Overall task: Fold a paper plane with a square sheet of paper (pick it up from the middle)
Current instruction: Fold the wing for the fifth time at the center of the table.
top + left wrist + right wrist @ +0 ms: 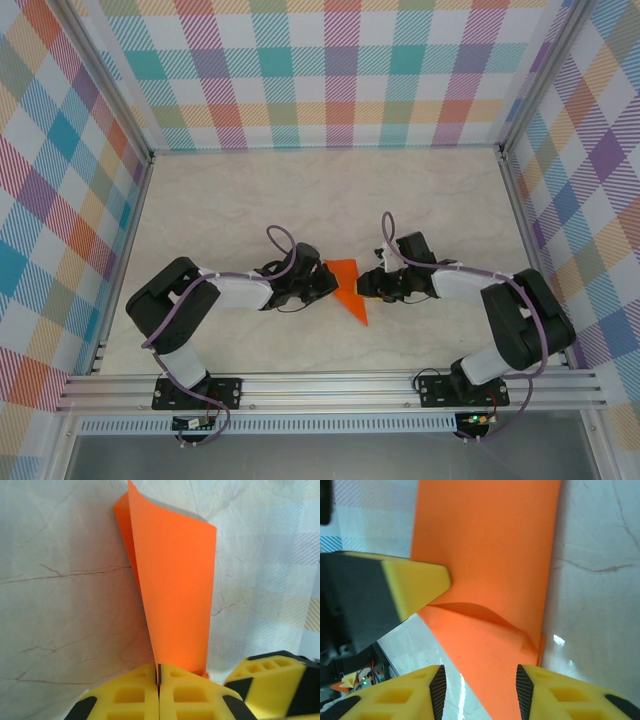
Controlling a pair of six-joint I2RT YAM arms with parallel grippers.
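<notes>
Two layers of paper (175,595), clenched in your left end effector (159,679), hold the fold; right end effector (479,682) released.

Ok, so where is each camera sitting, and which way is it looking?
Top camera: sits high behind the robot, looks down at the table; shows the left arm and right arm.
Left wrist camera: rides on the left arm, looks along its left fingers, shut on the orange paper.
Right wrist camera: rides on the right arm, looks past its open right fingers across the paper.
Shared: all three views show the orange paper.
</notes>
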